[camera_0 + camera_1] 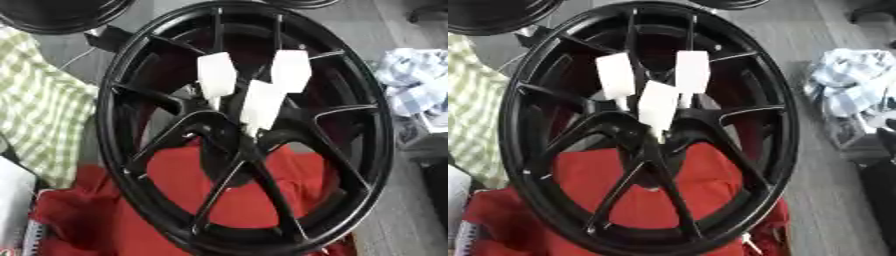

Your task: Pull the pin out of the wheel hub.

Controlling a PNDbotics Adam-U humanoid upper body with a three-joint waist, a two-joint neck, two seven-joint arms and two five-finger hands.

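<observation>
1. No robot hand is seen in either view, so hand state cannot be told; the pull is judged not yet begun.
2. A reach to the hub centre is called for next.
3. Three white, block-headed pins [262, 106] are seen standing from the centre of the black multi-spoke wheel hub [131, 65], which is propped over a red cloth [175, 175].

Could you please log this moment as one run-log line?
wheel hub: upright on red cloth | white pins: three, still in hub | robot hands: none in view
</observation>
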